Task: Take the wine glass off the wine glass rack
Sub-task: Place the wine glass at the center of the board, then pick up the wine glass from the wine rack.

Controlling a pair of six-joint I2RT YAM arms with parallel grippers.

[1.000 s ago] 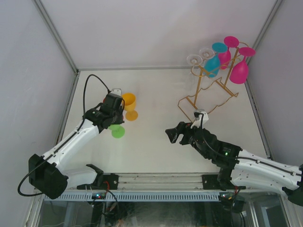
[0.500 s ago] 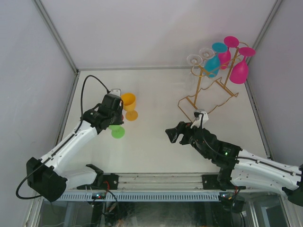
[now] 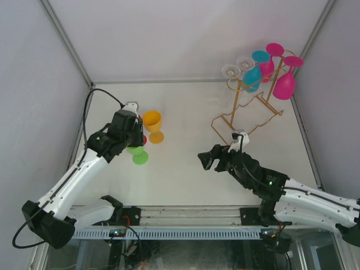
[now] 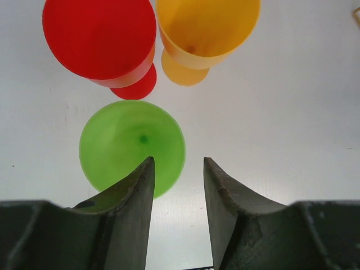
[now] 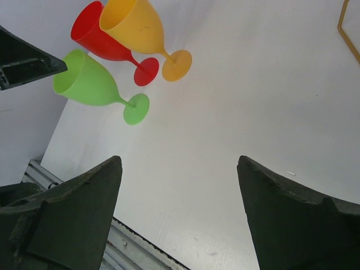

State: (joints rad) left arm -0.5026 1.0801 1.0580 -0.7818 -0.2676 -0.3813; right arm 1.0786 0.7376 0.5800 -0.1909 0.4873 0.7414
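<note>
Top view, landmark: the green glass [image 3: 140, 157] is stood upright on the white table [image 3: 185, 107].
Top view, neighbours: an orange glass [image 3: 152, 121] is stood just behind the green glass. A red glass [image 3: 145, 139] is glimpsed between them, mostly hidden by the arm.
Top view, left gripper [image 3: 136, 144]: it is held directly above the green glass's bowl, and its opening cannot be judged from here.
Top view, right gripper [image 3: 203, 160]: it is held to the right of the green glass, well apart from it.
Top view, wine glass rack [image 3: 236, 107]: it is placed far to the right of and behind the green glass.
Top view, hanging glasses: two clear glasses [image 3: 230, 71], a teal glass [image 3: 253, 77] and two pink glasses [image 3: 285, 85] are hung bowl-down from the rack's loops.
Left wrist view, left gripper [image 4: 177, 163]: the jaws are set narrowly apart and nothing is gripped. The green glass [image 4: 132, 143] is seen below, overlapped by the left finger.
Left wrist view, others: the red glass [image 4: 98, 36] is seen beyond the green glass, and the orange glass [image 4: 205, 25] beyond it to the right.
Right wrist view, right gripper [image 5: 177, 163]: the jaws are spread wide, with only bare table between them.
Right wrist view, glasses: the green glass [image 5: 87, 81] is seen upright, with the red glass [image 5: 95, 36] and orange glass [image 5: 132, 22] just behind it.
Right wrist view, rack: a gold corner of the wine glass rack [image 5: 349, 28] is seen far to the right of the green glass.
</note>
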